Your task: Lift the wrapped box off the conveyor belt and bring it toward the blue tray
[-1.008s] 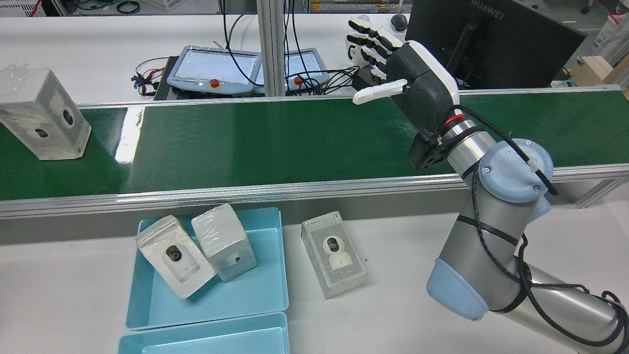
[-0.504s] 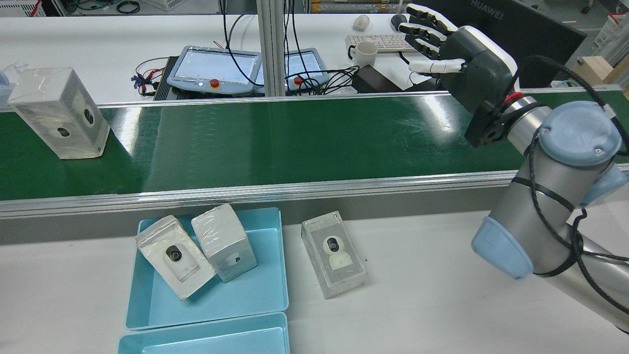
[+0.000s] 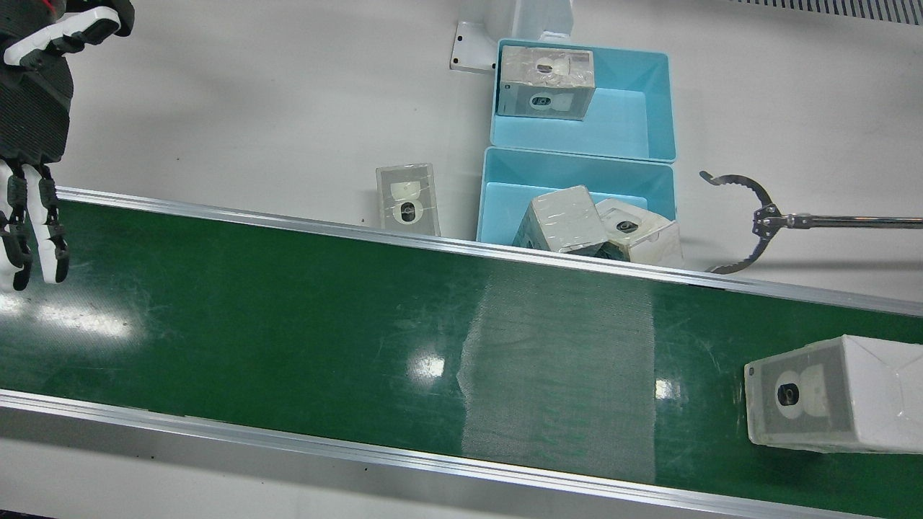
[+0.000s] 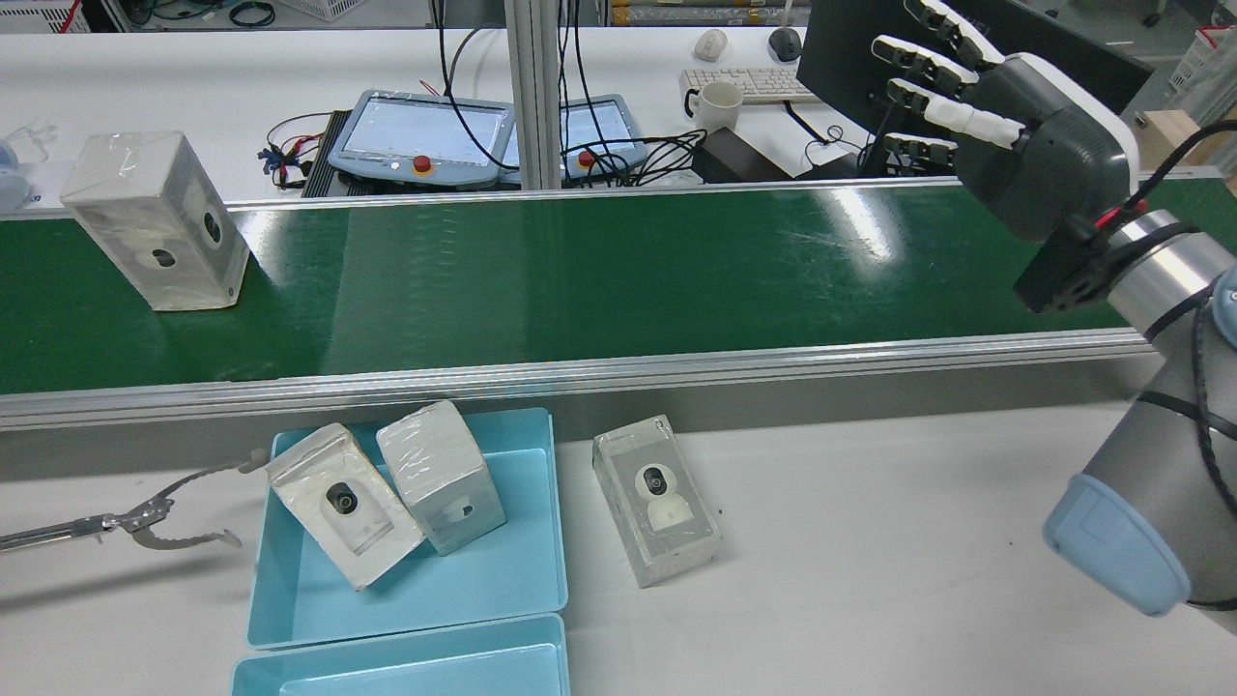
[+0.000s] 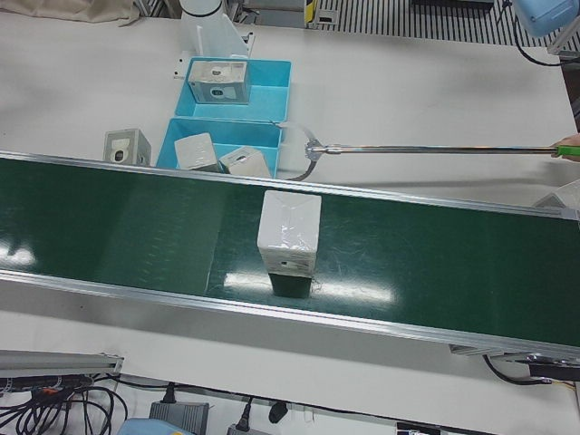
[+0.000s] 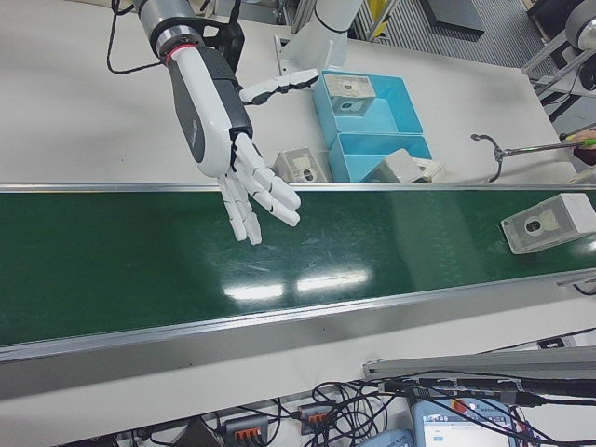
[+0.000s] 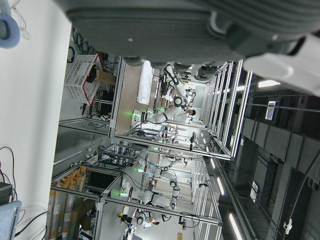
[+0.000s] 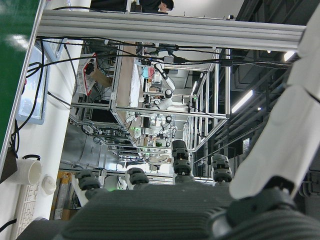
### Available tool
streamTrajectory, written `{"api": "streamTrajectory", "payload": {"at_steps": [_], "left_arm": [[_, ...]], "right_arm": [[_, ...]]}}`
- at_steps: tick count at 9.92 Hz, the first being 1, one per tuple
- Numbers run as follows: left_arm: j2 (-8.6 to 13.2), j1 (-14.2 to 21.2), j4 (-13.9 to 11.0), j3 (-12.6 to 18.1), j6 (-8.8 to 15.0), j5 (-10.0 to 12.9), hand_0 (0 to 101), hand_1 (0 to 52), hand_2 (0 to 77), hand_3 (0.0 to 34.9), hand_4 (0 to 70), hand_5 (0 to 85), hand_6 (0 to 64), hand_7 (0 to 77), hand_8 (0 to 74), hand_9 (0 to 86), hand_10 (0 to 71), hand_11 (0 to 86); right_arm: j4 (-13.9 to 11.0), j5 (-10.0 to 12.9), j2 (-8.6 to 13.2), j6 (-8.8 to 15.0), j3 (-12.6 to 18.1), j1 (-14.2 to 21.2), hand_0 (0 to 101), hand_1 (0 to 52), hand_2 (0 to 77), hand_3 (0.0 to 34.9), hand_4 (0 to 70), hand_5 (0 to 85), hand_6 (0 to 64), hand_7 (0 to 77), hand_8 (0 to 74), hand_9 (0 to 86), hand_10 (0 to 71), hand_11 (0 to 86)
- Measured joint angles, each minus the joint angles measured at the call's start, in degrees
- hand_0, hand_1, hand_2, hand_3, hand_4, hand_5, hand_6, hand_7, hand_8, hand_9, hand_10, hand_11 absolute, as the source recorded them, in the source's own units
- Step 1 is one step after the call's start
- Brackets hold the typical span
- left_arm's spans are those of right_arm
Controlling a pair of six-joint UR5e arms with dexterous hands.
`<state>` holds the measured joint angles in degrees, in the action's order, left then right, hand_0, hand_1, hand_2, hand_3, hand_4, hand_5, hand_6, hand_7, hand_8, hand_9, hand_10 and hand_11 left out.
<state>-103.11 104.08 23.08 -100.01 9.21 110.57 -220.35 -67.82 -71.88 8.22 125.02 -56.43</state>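
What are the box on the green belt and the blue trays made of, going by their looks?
The wrapped box looks like pale cardboard under clear plastic film: the wrap wrinkles and glints, and a printed camera shows through. The conveyor belt seems to be glossy green rubber or PVC, mirroring the ceiling lights. The blue tray appears to be moulded plastic, smooth and uniformly coloured, with rounded corners.

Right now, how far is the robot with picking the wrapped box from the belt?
Not begun. The wrapped box stands untouched at one end of the conveyor belt. The right hand is open and empty over the opposite end. The grasp, the lift and the carry to the blue tray are all left.
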Motion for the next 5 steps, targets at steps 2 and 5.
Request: {"api": "streamTrajectory", "payload": {"at_steps": [2,5], "left_arm": [[0.0,0.0,0.0,0.0,0.0,0.0,0,0.0,0.5,0.0,0.0,0.5,0.0,0.5,0.5,0.0,0.5,0.0],[0.0,0.0,0.0,0.0,0.0,0.0,0,0.0,1.1,0.0,0.0,0.5,0.0,0.5,0.5,0.0,0.5,0.0]], "right_arm": [[0.09,-0.08,-0.33,0.22,0.28,0.46,39,8.2,8.7,30.2,0.0,10.9,0.0,13.1,1.1,6.0,2.2,5.4],[0.26,-0.21,0.93,0.06,0.31,1.7,39,8.2,9.3,30.2,0.0,12.5,0.0,14.7,1.1,5.4,3.3,5.4]]}}
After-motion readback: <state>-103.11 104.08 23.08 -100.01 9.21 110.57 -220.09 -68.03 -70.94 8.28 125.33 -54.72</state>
